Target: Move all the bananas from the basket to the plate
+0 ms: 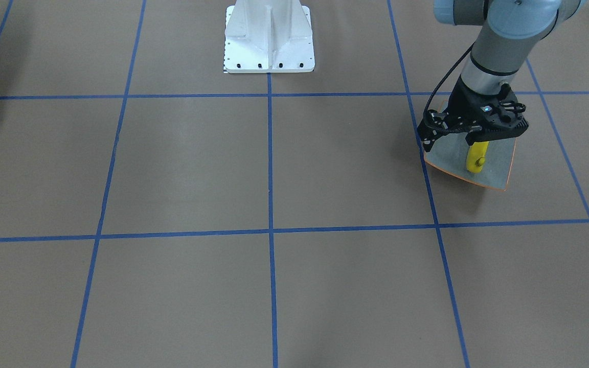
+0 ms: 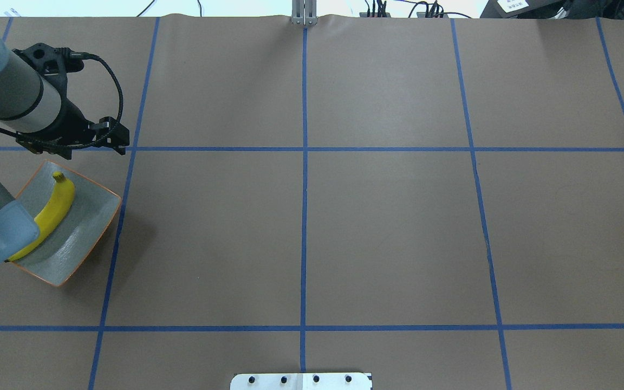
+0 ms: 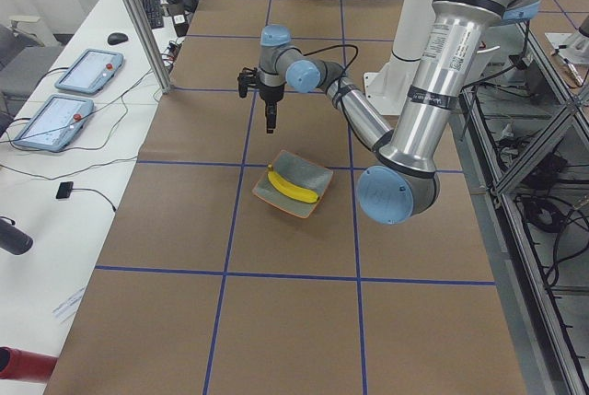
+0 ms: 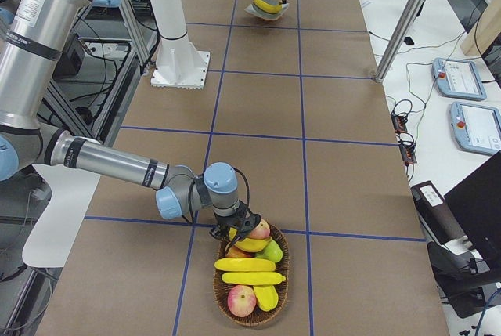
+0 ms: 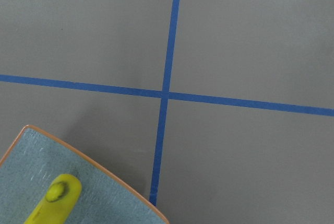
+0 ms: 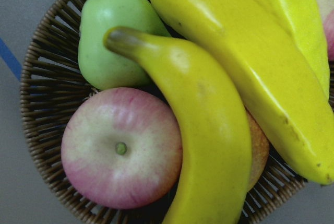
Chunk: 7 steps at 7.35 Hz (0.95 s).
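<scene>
One yellow banana [image 2: 54,208] lies on the grey-blue plate [image 2: 87,227] with the orange rim, at the table's left end. It also shows in the front view [image 1: 477,156] and the left wrist view [image 5: 52,203]. My left gripper [image 2: 119,143] hangs above the plate's far edge, empty and open. Three bananas [image 4: 245,264] lie in the wicker basket [image 4: 283,301] at the right end, one [image 6: 209,130] close under the right wrist camera. My right gripper [image 4: 237,233] is low over the basket's rim on the side toward the table's middle; its fingers do not show clearly.
The basket also holds pink apples [image 6: 120,148] and a green pear [image 6: 112,36]. The white robot base [image 1: 269,46] stands at the table's middle edge. A metal post [image 4: 399,30] and side tables with tablets [image 4: 470,124] stand beyond the far edge.
</scene>
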Tool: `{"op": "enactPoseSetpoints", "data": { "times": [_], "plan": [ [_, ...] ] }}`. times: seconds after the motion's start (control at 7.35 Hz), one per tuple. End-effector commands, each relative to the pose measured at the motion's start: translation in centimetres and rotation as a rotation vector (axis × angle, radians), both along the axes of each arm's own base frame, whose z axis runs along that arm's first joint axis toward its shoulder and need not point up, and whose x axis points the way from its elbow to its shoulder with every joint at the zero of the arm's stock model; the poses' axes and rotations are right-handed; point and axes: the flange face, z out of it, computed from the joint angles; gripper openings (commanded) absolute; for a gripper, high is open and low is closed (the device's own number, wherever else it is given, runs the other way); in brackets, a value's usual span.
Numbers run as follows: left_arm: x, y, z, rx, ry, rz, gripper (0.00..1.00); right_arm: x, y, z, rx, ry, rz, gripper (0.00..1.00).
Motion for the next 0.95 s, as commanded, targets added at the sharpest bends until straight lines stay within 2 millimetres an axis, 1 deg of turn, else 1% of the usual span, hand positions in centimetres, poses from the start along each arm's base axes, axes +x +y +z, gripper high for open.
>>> {"op": "enactPoseSetpoints", "data": {
  "times": [0.0, 0.14, 0.27, 0.41, 0.54, 0.68, 0.82],
  "plan": [
    [0.0, 0.1, -0.2, 0.002, 0.003, -0.001, 0.99, 0.3, 0.8, -1.7, 0.023, -0.022, -0.003, 0.0],
    [0.1, 0.1, -0.2, 0.002, 0.004, 0.001, 0.99, 0.7, 1.5, -2.5, 0.029, -0.022, 0.001, 0.0],
    [0.1, 0.1, -0.2, 0.0, 0.003, 0.001, 0.99, 1.2, 2.4, -2.4, 0.037, -0.018, -0.012, 0.0],
    [0.2, 0.1, -0.3, 0.002, 0.003, 0.001, 0.99, 1.5, 2.9, -1.7, 0.044, -0.009, -0.035, 0.0],
    [0.2, 0.1, -0.3, 0.002, 0.004, 0.001, 0.99, 1.9, 3.0, -1.1, 0.05, 0.003, -0.042, 0.0],
    [0.2, 0.1, -0.3, 0.002, 0.004, 0.001, 0.99, 2.9, 2.7, -1.6, 0.064, 0.0, -0.018, 0.0],
    [0.2, 0.1, -0.4, 0.0, 0.006, -0.002, 0.99, 3.2, 2.5, -2.4, 0.078, -0.012, -0.007, 0.0]
  ]
}}
